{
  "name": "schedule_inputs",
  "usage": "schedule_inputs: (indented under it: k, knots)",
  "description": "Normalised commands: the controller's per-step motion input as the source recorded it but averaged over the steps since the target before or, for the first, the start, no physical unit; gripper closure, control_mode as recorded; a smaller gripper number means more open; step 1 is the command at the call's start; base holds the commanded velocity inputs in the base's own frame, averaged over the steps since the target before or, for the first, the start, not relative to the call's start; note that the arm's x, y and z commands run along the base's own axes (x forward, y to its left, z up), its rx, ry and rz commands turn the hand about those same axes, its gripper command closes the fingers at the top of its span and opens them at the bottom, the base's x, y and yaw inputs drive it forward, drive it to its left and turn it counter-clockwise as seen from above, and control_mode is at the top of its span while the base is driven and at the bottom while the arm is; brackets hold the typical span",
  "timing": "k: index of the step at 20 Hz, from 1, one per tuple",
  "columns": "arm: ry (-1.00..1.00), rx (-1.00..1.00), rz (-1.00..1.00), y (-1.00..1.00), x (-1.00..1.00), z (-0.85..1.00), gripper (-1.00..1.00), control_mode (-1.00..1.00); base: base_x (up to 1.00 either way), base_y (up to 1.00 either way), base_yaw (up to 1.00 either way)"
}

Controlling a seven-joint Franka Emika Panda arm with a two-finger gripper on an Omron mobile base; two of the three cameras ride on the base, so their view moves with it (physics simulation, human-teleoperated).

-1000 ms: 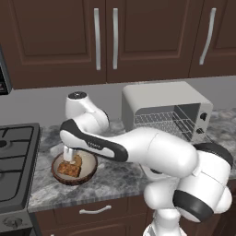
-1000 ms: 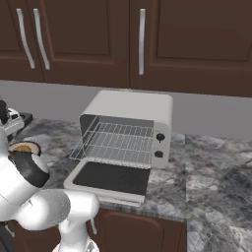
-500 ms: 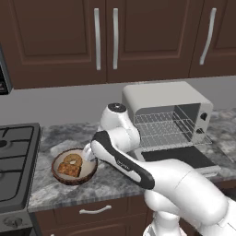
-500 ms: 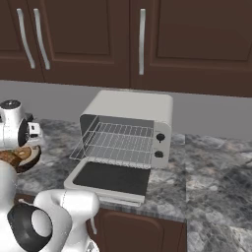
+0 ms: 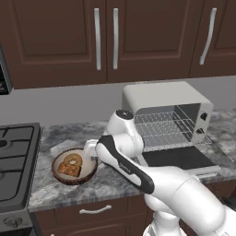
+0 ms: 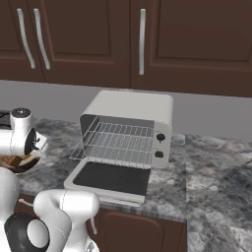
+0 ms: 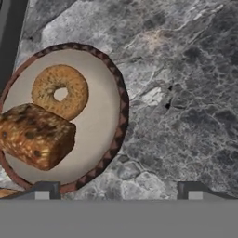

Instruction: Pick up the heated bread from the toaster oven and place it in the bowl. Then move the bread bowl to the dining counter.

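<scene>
Illumination is even and moderately bright throughout — no single source can be placed. Soft, faint shadows are noted beneath the toaster oven (image 6: 125,138) and around the bowl (image 7: 122,109). No glare is recorded on the marbled counter (image 7: 186,93). Rendering is slightly soft and coarse-textured; edges are undistorted, and nothing is out of focus.

No legible text, seemingly, on anything.

arm (image 5: 138,173): bent low to its left | jaws: wide apart, empty
</scene>
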Motion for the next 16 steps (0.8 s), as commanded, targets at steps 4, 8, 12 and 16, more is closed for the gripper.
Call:
schedule_inputs:
  k: [4,8,12,16]
  knots:
    - [0.25,0.11,-0.06,0.0,0.37,-0.04,-1.0,-1.0,0.0,0.0,0.0]
    - [0.37,0.0,-0.07,0.02,0.55,-0.11,-1.0,-1.0,0.0,0.0,0.0]
    - [0.24,0.0,-0.01,0.05,0.12,-0.32,-1.0,-1.0,0.0,0.0,0.0]
    - [0.07,0.0,-0.04,0.33,0.06,-0.67,-1.0,-1.0,0.0,0.0,0.0]
